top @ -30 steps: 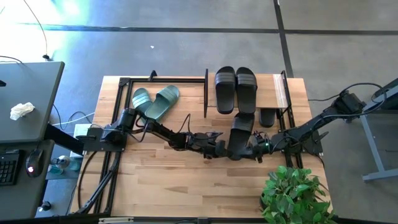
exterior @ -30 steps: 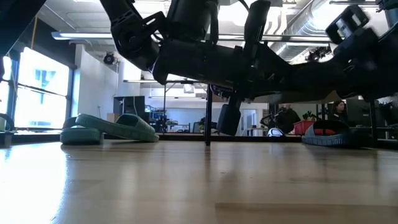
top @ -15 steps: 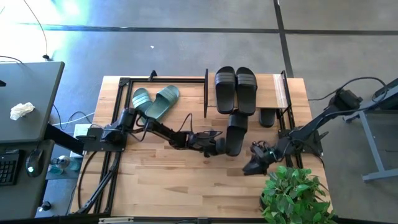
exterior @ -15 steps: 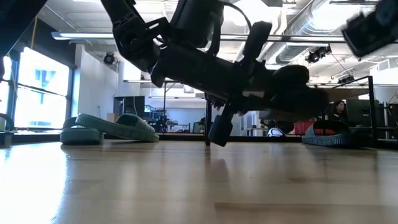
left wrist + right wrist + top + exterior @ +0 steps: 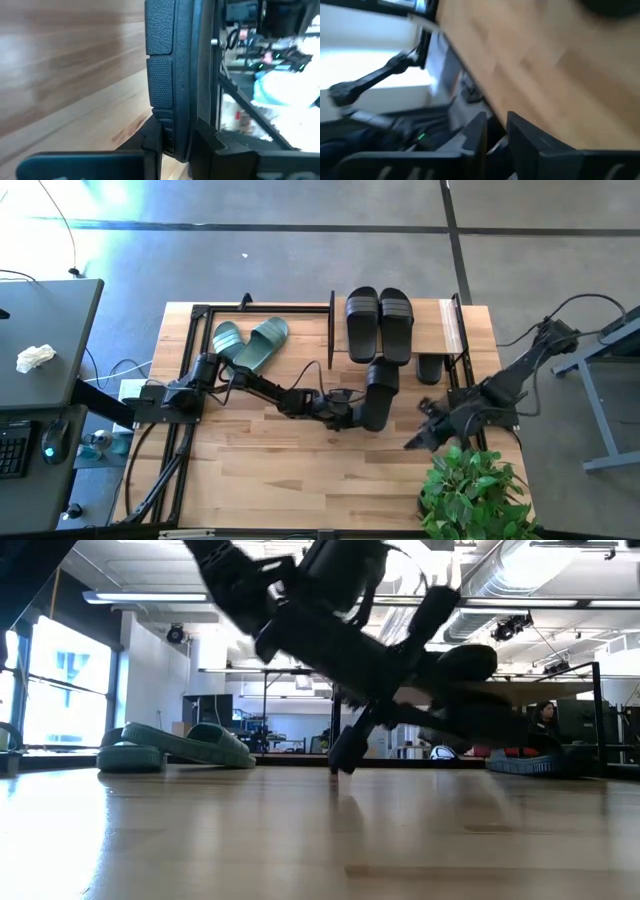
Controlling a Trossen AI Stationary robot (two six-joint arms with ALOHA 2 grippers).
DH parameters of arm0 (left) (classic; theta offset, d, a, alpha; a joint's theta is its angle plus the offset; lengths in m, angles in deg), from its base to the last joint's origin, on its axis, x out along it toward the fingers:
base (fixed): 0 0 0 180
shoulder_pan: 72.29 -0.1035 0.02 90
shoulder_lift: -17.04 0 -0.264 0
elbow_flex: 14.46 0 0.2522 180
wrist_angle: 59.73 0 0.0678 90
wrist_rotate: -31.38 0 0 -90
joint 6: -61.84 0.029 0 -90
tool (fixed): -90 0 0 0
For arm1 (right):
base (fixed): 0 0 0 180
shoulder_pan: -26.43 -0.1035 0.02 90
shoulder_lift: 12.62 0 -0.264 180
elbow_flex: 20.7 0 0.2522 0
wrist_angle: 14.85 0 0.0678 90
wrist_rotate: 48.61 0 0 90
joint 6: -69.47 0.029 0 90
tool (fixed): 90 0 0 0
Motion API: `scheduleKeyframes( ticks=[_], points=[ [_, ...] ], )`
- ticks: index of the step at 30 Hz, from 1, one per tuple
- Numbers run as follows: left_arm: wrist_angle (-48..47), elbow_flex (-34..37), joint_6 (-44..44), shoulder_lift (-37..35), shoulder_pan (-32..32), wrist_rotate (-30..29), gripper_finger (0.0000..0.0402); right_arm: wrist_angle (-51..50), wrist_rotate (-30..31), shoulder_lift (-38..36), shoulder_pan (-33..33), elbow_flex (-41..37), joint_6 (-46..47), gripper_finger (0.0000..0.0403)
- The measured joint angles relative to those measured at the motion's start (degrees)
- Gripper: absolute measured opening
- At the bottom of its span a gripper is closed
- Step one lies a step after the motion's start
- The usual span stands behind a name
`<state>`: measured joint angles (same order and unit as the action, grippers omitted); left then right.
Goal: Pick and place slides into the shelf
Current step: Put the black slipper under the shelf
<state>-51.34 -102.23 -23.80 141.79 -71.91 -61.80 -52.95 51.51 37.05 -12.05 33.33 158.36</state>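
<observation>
My left gripper (image 5: 358,416) reaches across the table's middle and is shut on a black slide (image 5: 380,390), which lies with its strap end toward the shelf (image 5: 445,325). A black pair of slides (image 5: 380,320) rests on the shelf's wooden top board. Another black slide (image 5: 430,367) pokes out from under the board. Two sage-green slides (image 5: 250,343) lie soles down at the far left, inside an open black frame. My right gripper (image 5: 412,442) hangs raised near the right front, fingers almost together and holding nothing. My left gripper pinches the slide's near end (image 5: 167,131) between its two fingers (image 5: 209,146). It is rolled on its side, with one finger under the sole and one over the footbed. The fingers come from the table's left, slanting slightly down, across the slide's length. The slide is tilted; whether its low end (image 5: 342,762) touches the table I cannot tell.
The open black frame (image 5: 200,315) stands at the far left, with a thin upright rod (image 5: 333,730) between it and the shelf. A potted plant (image 5: 475,490) fills the near right corner. Bare wood lies along the near edge. A desk (image 5: 40,350) stands off to the left.
My right gripper has come off the black slide and drawn back up and toward the near right corner, rolling as it went. My left gripper has tipped downward while keeping its hold. The slide's low end has sunk toward the table.
</observation>
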Motion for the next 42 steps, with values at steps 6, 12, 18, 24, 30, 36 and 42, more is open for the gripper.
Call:
scheduleKeyframes(
  ticks=[6, 12, 18, 24, 30, 36, 42],
  points=[
    [-9.88, -7.24, 4.88, 0.73, -0.48, -0.88, 0.0045, -20.63, 12.31, -0.98, -0.30, 11.53, -6.36, 0.0011],
    [-10.69, -8.74, 1.77, 3.41, -0.88, 0.74, 0.0044, -29.28, 18.52, -1.09, -0.15, 18.74, -8.76, 0.0001],
    [-8.41, -10.04, -1.47, 6.17, -1.21, 3.98, 0.0044, -32.82, 20.44, -1.83, -0.15, 20.79, -8.21, 0.0000],
    [-13.27, -16.29, -1.55, 9.41, -1.16, 3.87, 0.0044, -33.88, 21.38, -3.14, -0.15, 20.72, -7.93, 0.0000],
    [-15.50, -21.65, 0.43, 11.48, -1.58, 3.43, 0.0044, -34.73, 21.40, -3.62, -0.15, 20.72, -8.38, 0.0000],
    [-18.14, -26.81, 0.88, 14.62, -1.98, 4.96, 0.0044, -35.00, 21.34, -3.67, -0.17, 20.72, -8.38, 0.0000],
    [-18.97, -29.31, 0.35, 16.15, -2.24, 5.51, 0.0044, -34.80, 21.27, -3.65, -0.17, 20.68, -8.38, 0.0000]
  ],
)
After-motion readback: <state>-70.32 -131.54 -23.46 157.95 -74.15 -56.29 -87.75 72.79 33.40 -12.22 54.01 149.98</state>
